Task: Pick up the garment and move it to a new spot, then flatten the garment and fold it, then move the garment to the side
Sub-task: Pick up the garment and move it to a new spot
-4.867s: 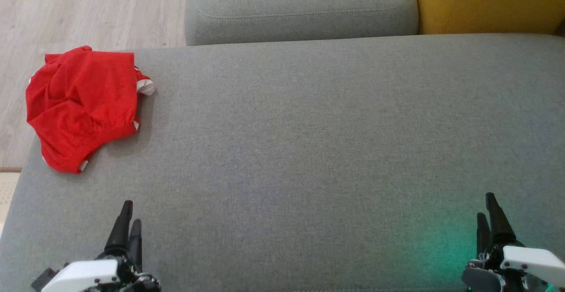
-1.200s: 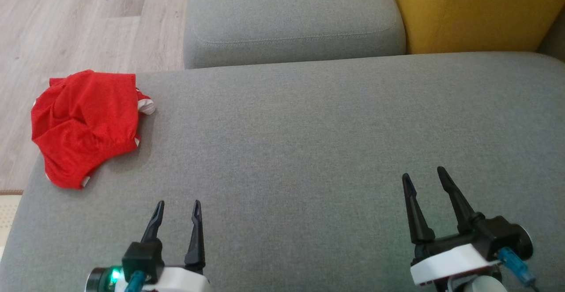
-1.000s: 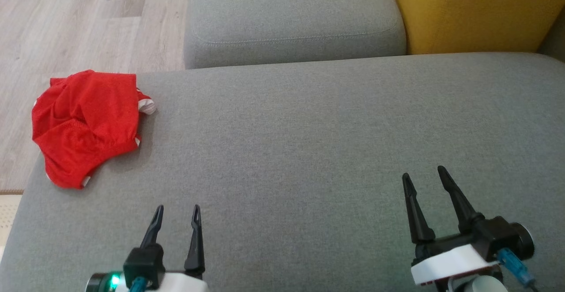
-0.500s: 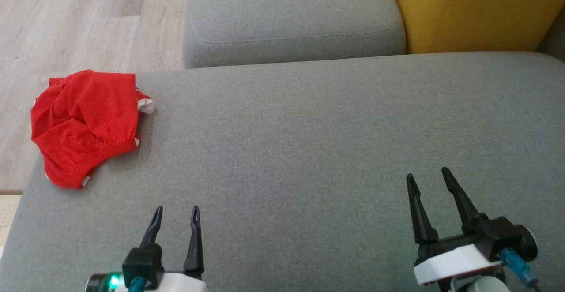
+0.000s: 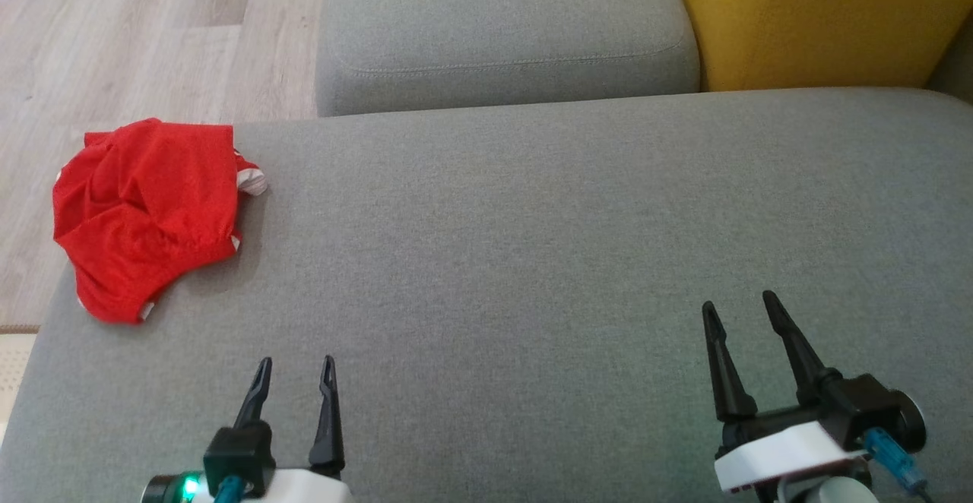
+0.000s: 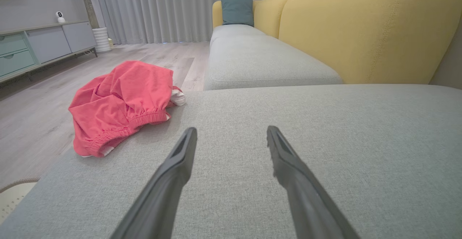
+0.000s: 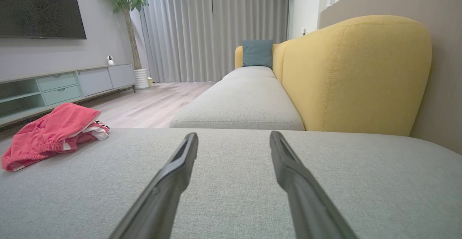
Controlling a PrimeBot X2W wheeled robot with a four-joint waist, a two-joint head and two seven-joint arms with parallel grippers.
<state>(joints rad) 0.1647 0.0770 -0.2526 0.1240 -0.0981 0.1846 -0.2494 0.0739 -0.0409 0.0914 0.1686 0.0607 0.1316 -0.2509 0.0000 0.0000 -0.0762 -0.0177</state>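
A crumpled red garment (image 5: 144, 210) with a bit of white trim lies at the far left corner of the grey sofa seat (image 5: 532, 260), partly over its edge. In the left wrist view the garment (image 6: 121, 103) sits ahead and to the left; in the right wrist view the garment (image 7: 50, 132) is far left. My left gripper (image 5: 296, 367) hovers open over the seat near the front, right of and nearer than the garment. My right gripper (image 5: 741, 309) stands open over the seat's right side. Nothing lies between either pair of fingers.
A second grey seat cushion (image 5: 502, 32) lies beyond the seat, with a yellow backrest (image 5: 821, 20) at the far right. Wooden floor (image 5: 114, 39) runs along the left, and a pale rug corner (image 5: 11, 366) shows at the lower left. A low cabinet (image 7: 65, 83) stands across the room.
Both grippers turned since the oldest frame, and the camera shifted. Over the last second the left gripper drew slightly back toward the front edge; the right barely moved. The garment stayed put.
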